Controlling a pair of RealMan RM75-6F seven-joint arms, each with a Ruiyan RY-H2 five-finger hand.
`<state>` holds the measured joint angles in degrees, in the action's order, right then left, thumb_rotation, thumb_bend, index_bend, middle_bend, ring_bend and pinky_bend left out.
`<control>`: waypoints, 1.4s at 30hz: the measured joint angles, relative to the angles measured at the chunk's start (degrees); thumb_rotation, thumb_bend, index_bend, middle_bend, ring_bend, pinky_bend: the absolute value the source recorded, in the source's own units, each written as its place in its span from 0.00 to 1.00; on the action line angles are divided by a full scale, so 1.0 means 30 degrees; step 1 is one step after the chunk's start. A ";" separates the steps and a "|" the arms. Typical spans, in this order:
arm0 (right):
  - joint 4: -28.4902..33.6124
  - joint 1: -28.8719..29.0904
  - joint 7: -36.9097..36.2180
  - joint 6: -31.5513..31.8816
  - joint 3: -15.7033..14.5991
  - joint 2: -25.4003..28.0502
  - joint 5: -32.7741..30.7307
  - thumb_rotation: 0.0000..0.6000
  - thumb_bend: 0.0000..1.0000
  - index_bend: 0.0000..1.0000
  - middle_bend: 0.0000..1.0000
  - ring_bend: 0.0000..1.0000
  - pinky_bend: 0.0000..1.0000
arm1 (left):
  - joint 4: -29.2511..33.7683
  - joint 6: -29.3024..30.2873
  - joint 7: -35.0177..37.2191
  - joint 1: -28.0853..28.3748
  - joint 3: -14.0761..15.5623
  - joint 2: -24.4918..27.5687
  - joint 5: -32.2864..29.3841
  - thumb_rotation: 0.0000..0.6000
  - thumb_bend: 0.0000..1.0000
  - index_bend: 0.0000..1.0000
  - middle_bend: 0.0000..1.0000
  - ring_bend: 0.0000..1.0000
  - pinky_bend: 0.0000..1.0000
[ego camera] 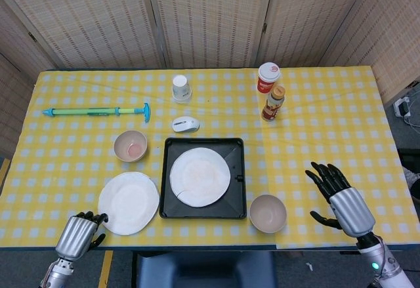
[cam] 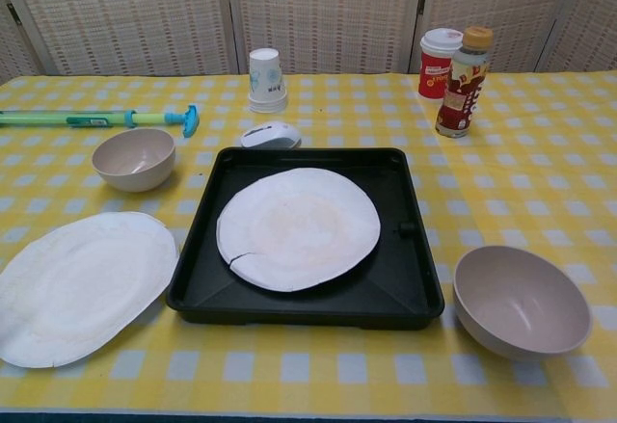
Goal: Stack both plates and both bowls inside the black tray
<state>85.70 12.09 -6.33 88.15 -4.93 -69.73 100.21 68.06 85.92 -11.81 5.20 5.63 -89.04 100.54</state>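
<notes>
The black tray [ego camera: 238, 204] [cam: 410, 278] lies near the table's front edge with one white plate [ego camera: 200, 176] [cam: 297, 227] in it. A second white plate [ego camera: 128, 203] [cam: 77, 284] lies on the cloth left of the tray. One beige bowl [ego camera: 130, 145] [cam: 134, 159] stands behind that plate, another beige bowl [ego camera: 268, 213] [cam: 521, 301] at the tray's front right corner. My left hand [ego camera: 79, 234] is at the front edge just left of the loose plate, fingers curled in, holding nothing. My right hand [ego camera: 341, 195] hovers right of the near bowl with fingers spread. Neither hand shows in the chest view.
A white mouse [ego camera: 186, 124] lies just behind the tray. Further back stand a paper cup [ego camera: 181, 88], a red cup [ego camera: 268, 77] and a bottle [ego camera: 273, 103]. A green and blue pump [ego camera: 98, 111] lies at the back left.
</notes>
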 measured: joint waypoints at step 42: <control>0.0078 -0.0255 -0.0052 -0.0625 0.0606 0.0119 -0.0148 1.00 0.22 0.00 0.00 0.00 0.05 | -0.5011 0.0302 0.2010 0.0968 0.0333 -0.3537 0.0390 1.00 0.33 0.59 1.00 0.95 0.99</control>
<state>85.94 11.33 -6.48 86.27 -3.11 -69.37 99.77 53.03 86.82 -5.78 8.10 6.63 -99.65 101.71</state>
